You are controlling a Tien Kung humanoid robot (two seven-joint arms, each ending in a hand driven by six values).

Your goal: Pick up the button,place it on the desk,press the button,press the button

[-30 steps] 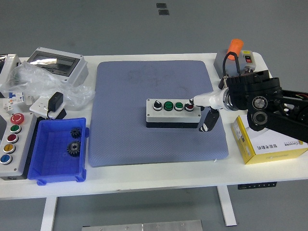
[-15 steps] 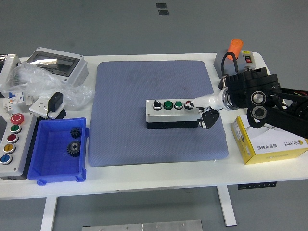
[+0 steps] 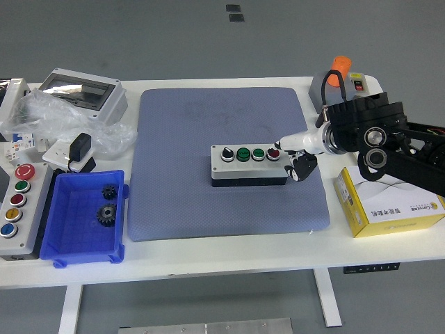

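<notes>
A grey button box (image 3: 249, 165) lies on the blue mat (image 3: 222, 139) at the table's middle. It carries a black knob, two green buttons and a red button (image 3: 273, 154) at its right end. My right hand (image 3: 295, 154) comes in from the right. Its white forefinger (image 3: 292, 142) points left with its tip just right of and above the red button. The other dark fingers are curled beside the box's right end. The hand holds nothing. My left arm is out of view.
A blue bin (image 3: 85, 217) with two black gears sits at the front left. A second button box (image 3: 15, 207) lies at the left edge. A yellow carton (image 3: 386, 205) lies under my right forearm. A grey enclosure (image 3: 82, 92) and plastic bags are at the back left.
My right hand has lifted a little and drawn slightly right. The forefinger tip has come off the red button. The curled fingers rose beside the box. The box has not moved.
</notes>
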